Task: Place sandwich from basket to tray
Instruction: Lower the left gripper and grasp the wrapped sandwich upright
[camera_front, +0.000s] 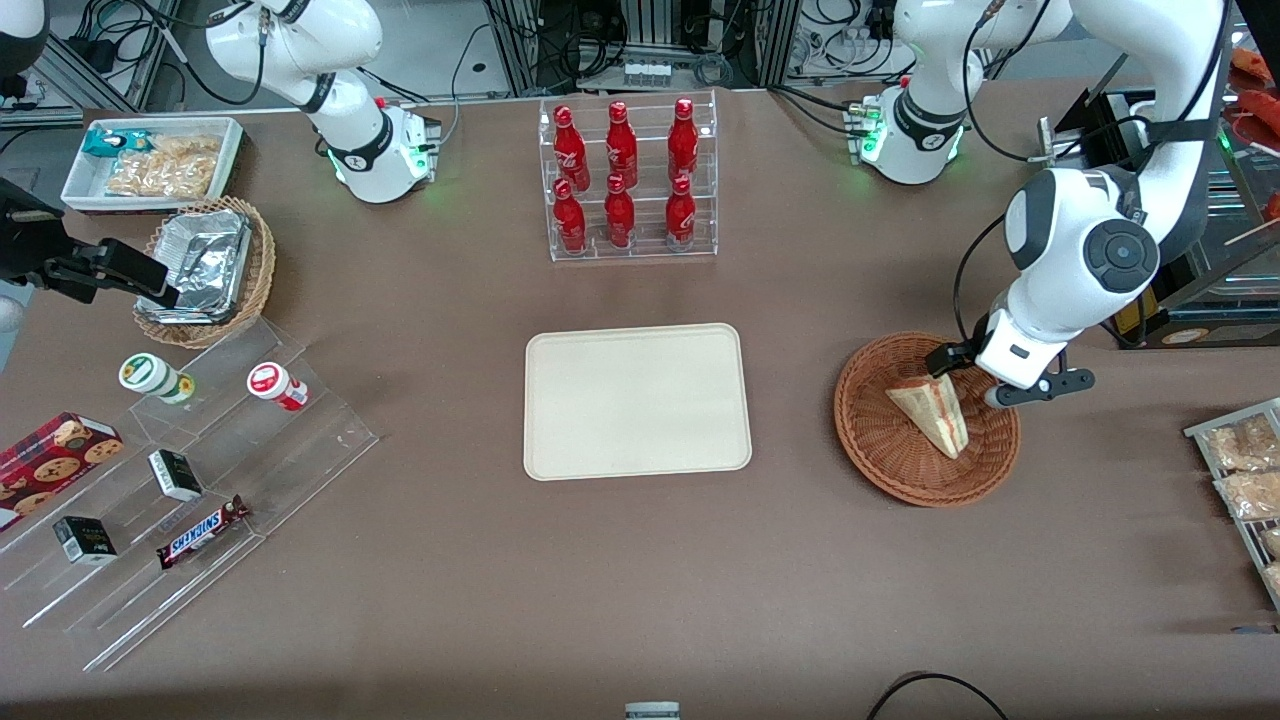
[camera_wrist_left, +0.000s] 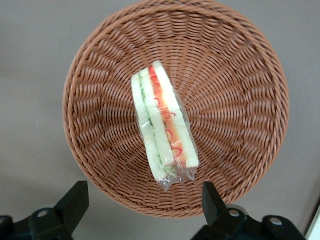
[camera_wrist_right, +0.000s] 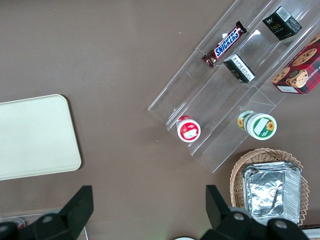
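The sandwich (camera_front: 932, 414) lies in the reddish-brown wicker basket (camera_front: 905, 475), resting with its broad faces of bread upright so that its cut edge, with the red and green filling under clear wrap, faces up toward the wrist camera (camera_wrist_left: 164, 125). That pose probably suits a pinch across the two bread faces, since the wedge is narrow that way and long the other. The gripper (camera_front: 985, 378) hangs above the basket's rim on the side farther from the front camera, its fingers (camera_wrist_left: 74, 200) spread wide and holding nothing; in the wrist view the two fingertips stand apart with the sandwich's near end between their lines (though not yet down around it). The spread looks generous for so thin a wedge, which would leave room for a small error in descent. The tray (camera_front: 560, 450) sits flat in the middle of the table, well apart from the basket toward the parked arm's end, bare and waiting. My judgement is that the task is at its start: approach made, grasp not yet taken.
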